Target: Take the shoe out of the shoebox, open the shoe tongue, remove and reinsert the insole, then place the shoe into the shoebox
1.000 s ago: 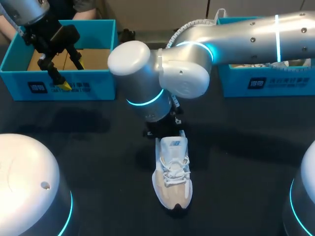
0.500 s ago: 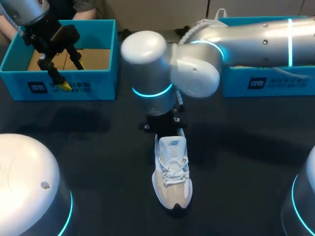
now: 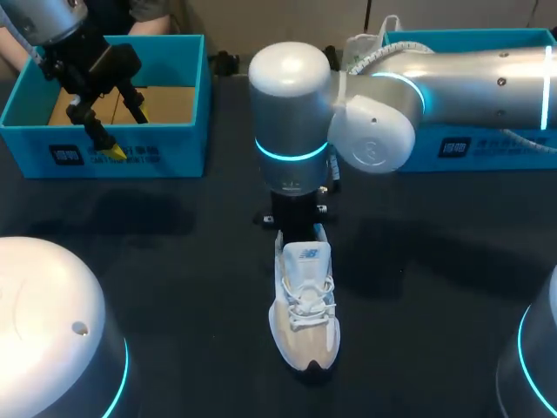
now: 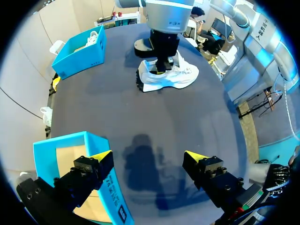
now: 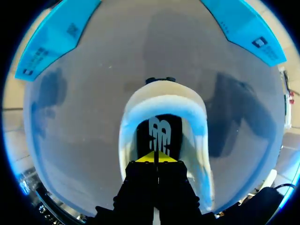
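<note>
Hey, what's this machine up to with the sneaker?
The white sneaker sits on the dark table, out of its box. The right arm stands straight over its heel end. The right gripper is down in the shoe's opening, yellow tips pressed together just above the insole; whether they pinch anything I cannot tell. The left gripper hangs open over the front wall of a blue shoebox, holding nothing.

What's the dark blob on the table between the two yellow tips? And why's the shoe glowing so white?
Left wrist view: that blob is a shadow on the table, probably cast by the left pincer above it. Right wrist view: bright light washes out the shoe around the right pincer.
</note>
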{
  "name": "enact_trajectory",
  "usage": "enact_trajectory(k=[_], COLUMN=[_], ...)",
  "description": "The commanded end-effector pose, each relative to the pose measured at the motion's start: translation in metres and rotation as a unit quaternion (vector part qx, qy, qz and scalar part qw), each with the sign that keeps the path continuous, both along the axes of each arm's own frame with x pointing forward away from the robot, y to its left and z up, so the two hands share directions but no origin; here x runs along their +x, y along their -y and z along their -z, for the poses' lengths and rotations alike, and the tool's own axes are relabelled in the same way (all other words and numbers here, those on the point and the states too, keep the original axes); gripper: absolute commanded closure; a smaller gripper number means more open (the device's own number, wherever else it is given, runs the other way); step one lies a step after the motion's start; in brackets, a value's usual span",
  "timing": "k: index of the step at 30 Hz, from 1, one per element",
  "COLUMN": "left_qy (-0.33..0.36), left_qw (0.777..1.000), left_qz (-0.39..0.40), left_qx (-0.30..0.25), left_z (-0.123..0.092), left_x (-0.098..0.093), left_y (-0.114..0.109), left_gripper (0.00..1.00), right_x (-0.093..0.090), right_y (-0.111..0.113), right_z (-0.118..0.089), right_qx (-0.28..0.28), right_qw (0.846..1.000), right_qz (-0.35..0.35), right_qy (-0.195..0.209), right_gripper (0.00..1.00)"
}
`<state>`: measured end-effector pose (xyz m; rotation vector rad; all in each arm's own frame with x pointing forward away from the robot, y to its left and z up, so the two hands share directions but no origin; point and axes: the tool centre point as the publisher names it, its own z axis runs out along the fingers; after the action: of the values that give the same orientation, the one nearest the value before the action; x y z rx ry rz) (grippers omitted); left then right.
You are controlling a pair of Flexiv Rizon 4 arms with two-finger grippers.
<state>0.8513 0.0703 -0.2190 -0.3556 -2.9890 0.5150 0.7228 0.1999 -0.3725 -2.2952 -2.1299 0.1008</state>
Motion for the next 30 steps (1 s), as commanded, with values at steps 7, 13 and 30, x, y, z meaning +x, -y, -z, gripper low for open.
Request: enact_trajectory(k=[7, 13, 30], left_qy=[0.001, 0.001, 0.001], left_qw=[1.0, 1.0, 1.0], left_qz=[0.0, 0.0, 0.0], left_qx=[0.001, 0.001, 0.001], left_z=[0.0, 0.0, 0.0], left_x=[-0.001, -0.001, -0.001], left_y=[0.0, 0.0, 0.0], left_gripper=[0.0, 0.0, 0.0], right_x=[-0.005, -0.013, -0.024], right_y=[0.007, 0.008, 0.008], right_z=[-0.014, -0.014, -0.013], right_qx=[0.012, 0.024, 0.038], right_qw=[1.0, 0.998, 0.996], right_qz=[-0.02, -0.035, -0.057], right_qy=[-0.016, -0.043, -0.062], right_gripper=[1.0, 0.61, 0.0])
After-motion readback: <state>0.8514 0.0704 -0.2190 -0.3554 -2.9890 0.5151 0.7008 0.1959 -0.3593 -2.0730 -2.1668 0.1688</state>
